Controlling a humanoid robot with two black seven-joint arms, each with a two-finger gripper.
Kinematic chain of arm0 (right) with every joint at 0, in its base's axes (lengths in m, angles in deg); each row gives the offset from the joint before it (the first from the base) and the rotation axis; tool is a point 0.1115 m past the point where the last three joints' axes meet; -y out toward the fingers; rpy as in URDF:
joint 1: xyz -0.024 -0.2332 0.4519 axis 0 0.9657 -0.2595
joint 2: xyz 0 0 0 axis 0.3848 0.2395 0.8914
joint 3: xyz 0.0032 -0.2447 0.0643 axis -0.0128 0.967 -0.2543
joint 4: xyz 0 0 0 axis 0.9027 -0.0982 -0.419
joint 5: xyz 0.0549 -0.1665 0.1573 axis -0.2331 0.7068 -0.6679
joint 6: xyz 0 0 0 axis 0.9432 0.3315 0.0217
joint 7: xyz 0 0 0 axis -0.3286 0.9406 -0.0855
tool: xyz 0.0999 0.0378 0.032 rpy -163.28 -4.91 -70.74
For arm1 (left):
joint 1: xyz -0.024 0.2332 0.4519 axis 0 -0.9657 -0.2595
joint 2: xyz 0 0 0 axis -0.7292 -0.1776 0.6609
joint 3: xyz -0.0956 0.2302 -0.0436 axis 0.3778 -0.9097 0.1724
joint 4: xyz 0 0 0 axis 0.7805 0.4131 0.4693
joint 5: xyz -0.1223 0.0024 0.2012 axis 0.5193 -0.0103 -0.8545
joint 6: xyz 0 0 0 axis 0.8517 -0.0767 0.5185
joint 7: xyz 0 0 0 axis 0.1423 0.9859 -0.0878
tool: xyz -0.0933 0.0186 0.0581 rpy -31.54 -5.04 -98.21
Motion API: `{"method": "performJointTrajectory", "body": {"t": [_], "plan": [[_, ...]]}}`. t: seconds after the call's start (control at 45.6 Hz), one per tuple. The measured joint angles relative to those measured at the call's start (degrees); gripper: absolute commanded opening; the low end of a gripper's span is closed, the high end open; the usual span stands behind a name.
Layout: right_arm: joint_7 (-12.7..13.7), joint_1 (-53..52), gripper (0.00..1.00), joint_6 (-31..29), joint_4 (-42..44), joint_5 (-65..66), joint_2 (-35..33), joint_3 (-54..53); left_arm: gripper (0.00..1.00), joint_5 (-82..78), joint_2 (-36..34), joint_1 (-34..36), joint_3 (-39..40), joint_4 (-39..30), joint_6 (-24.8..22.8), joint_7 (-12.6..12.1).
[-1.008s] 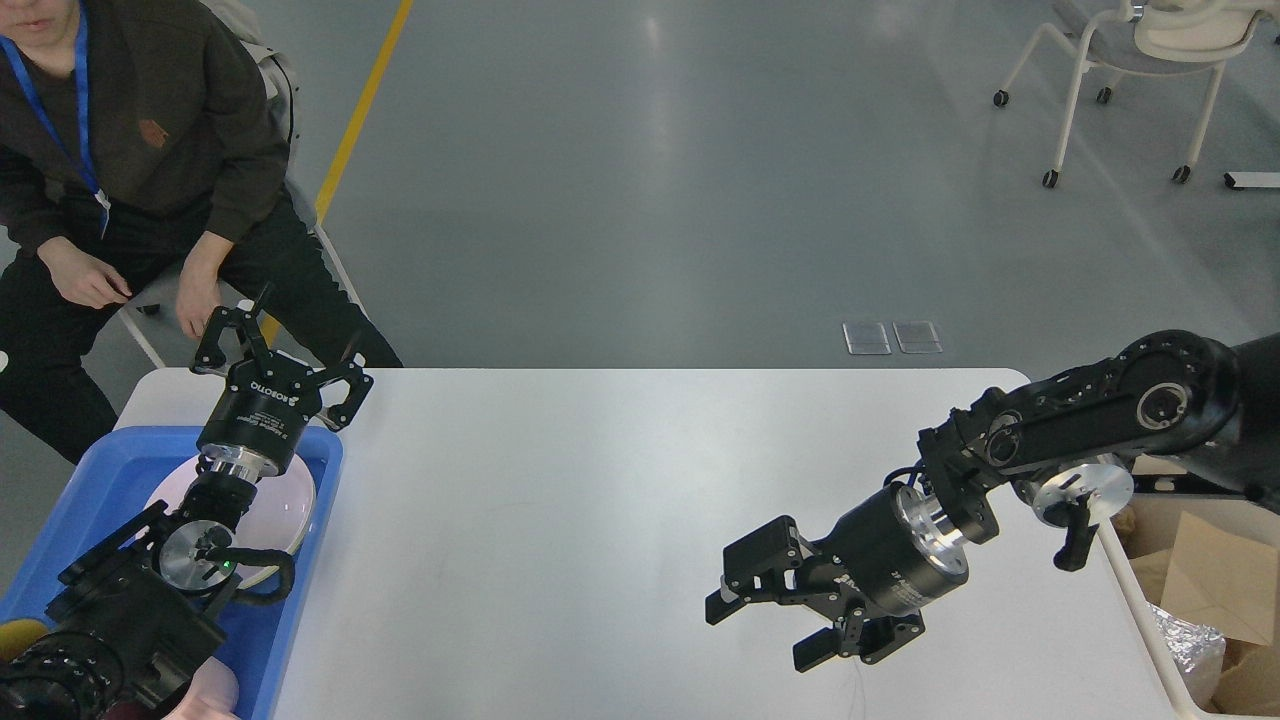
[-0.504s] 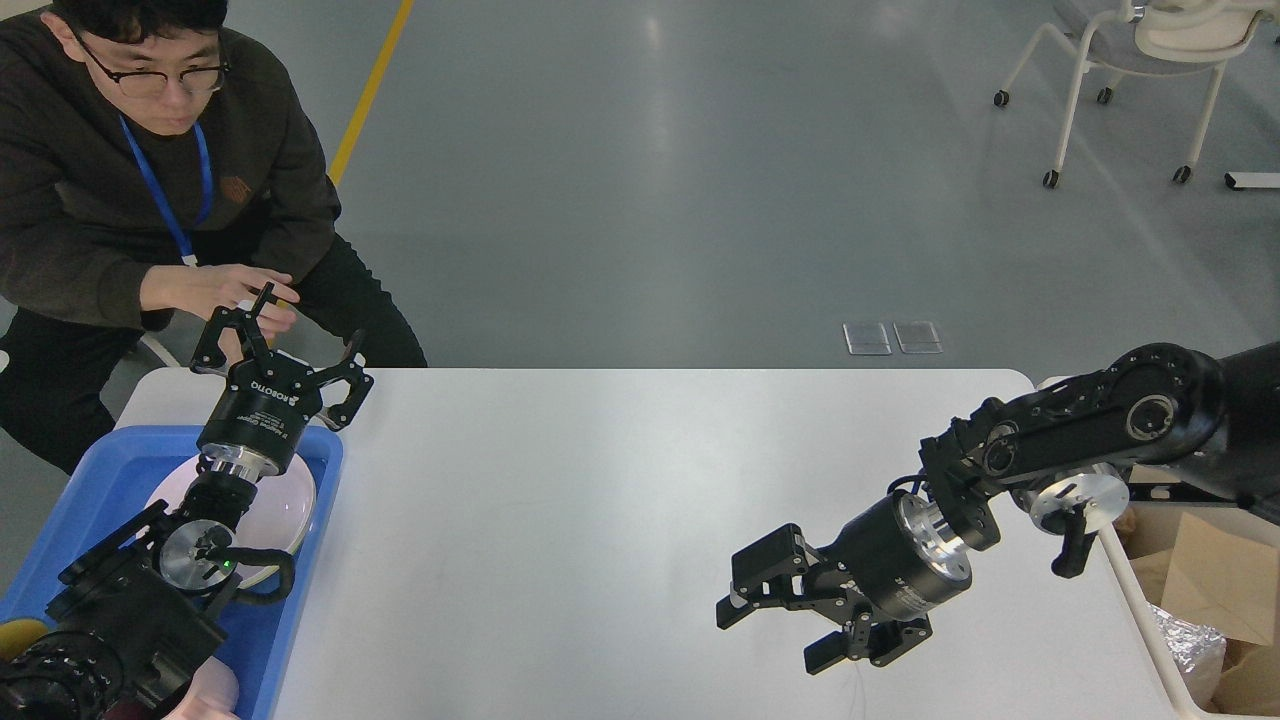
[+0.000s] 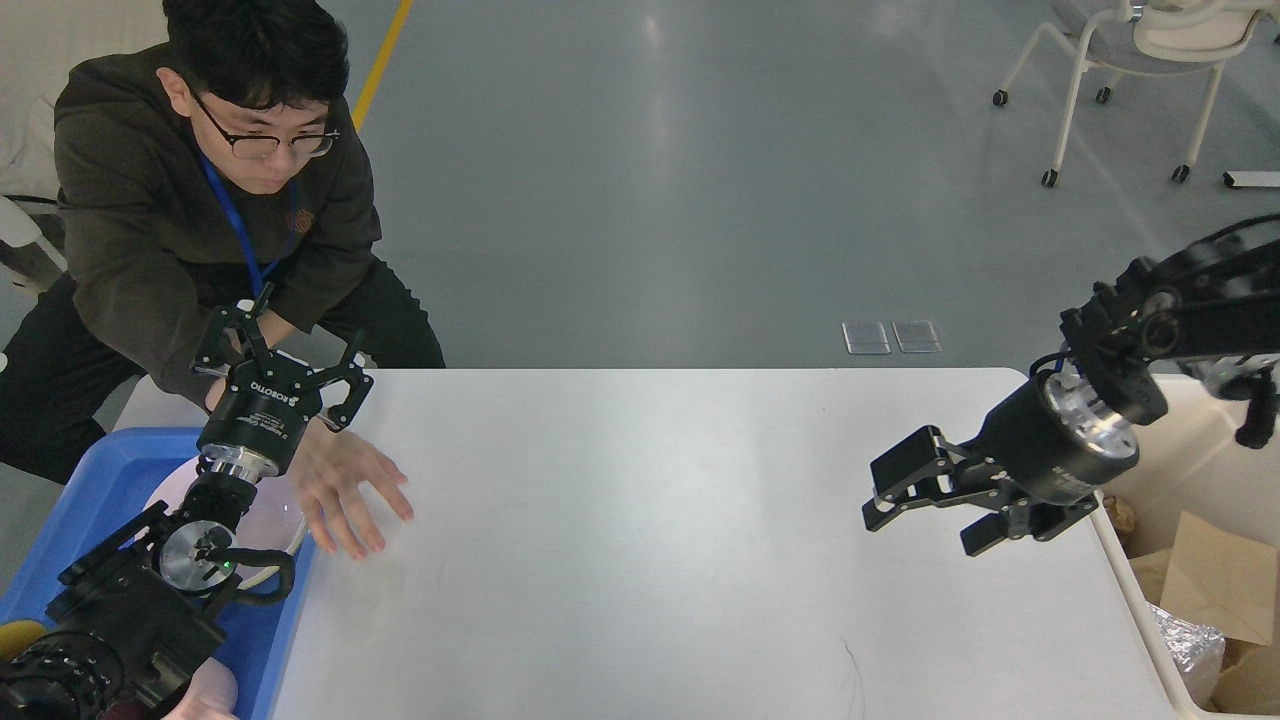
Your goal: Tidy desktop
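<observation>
**Desktop, near cleared: left arm idle, right moving, while a person reaches in**

Item: desktop (image 3: 640, 520), white, bare across the middle. Left claw (image 3: 285, 350) splayed, empty, over the tray (image 3: 90, 480) at its left edge. Right claw (image 3: 925, 505) splayed, empty, above its right side. A man's hand (image 3: 345, 490) rests there; best hold both arms off until it leaves
</observation>
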Motion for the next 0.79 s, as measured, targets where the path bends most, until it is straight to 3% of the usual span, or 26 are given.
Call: {"method": "performJointTrajectory", "body": {"t": [0.263,0.789], "plan": [[-0.3,-13.7,1.0,-8.7,-0.4,2.5,-1.7,3.6,1.0,0.0,-0.1,0.0,0.0,0.0,0.0,0.0],[-0.2,-17.5,1.0,-9.2,-1.1,2.5,-1.8,5.0,1.0,0.0,-0.1,0.0,0.0,0.0,0.0,0.0]]}}
